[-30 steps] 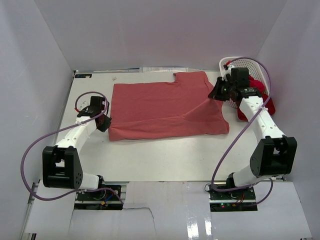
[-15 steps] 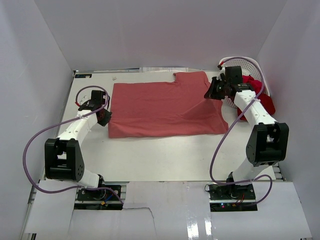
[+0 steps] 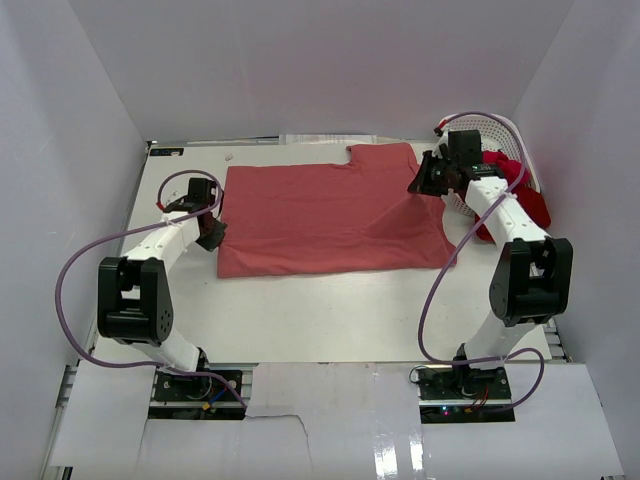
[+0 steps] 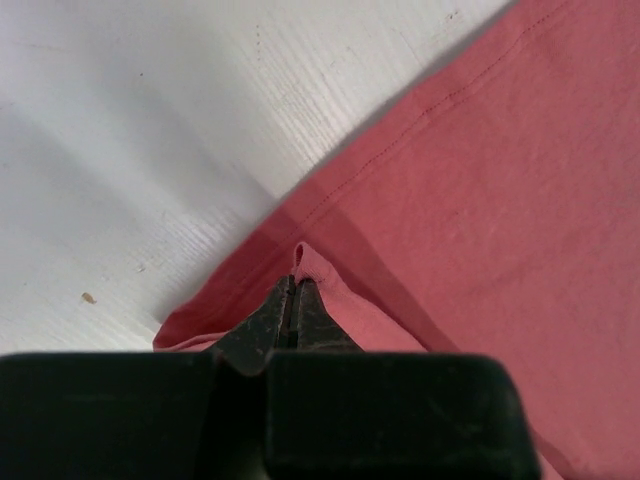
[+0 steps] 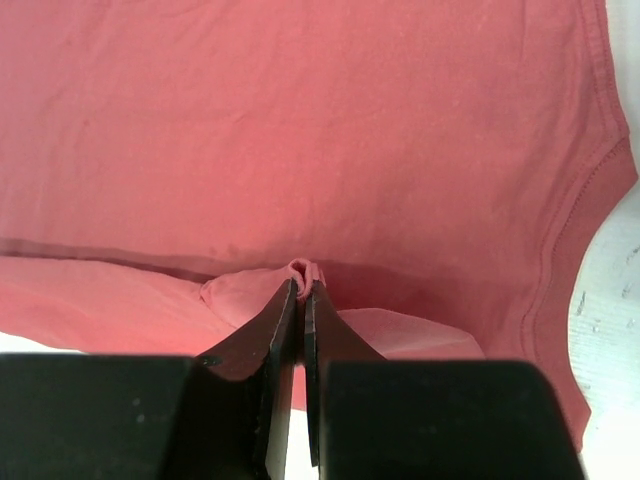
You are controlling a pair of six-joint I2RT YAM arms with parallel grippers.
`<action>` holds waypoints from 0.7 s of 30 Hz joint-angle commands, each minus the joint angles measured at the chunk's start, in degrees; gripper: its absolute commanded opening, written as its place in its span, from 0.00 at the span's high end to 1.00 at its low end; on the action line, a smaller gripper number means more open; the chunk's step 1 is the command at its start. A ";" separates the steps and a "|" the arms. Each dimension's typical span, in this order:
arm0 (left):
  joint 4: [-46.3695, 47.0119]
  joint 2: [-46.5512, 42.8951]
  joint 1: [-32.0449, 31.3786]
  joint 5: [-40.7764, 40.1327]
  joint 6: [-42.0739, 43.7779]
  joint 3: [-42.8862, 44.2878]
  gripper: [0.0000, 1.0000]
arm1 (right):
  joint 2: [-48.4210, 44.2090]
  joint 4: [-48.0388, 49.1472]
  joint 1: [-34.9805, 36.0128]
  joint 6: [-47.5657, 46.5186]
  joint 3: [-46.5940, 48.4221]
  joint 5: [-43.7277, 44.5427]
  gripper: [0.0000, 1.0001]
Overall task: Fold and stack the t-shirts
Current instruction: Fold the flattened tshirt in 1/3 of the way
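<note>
The left end effector (image 3: 210, 233) is clenched on a small pleat at the left edge of the dusty salmon-red soft cotton t-shirt (image 3: 320, 215). Over the last second it has crept away from its base along that edge. The shirt lies spread in the middle of the white desk (image 3: 300, 310), its long axis running left to right. The curved stitched opening seen from the right wrist suggests the top end points right. The right end effector (image 3: 424, 184), also pinched shut on a pleat, has drifted inward, raising a ridge. Both grasps look set, but a release seems ready to begin.
</note>
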 commanded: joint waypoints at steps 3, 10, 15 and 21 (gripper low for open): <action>0.80 2.26 0.18 -2.23 -0.22 3.87 1.00 | 3.42 5.02 0.14 -0.51 2.54 1.26 0.92; 0.89 5.60 0.18 -1.00 -0.14 7.82 0.81 | 9.57 3.80 0.14 0.37 7.81 3.01 0.50; -0.68 4.64 0.18 -2.31 0.48 8.17 0.02 | 6.61 4.13 0.84 0.72 5.46 8.44 0.12; -1.74 -6.93 -3.06 -11.71 2.23 7.65 0.02 | -7.01 8.37 4.09 -0.33 -9.39 13.20 0.10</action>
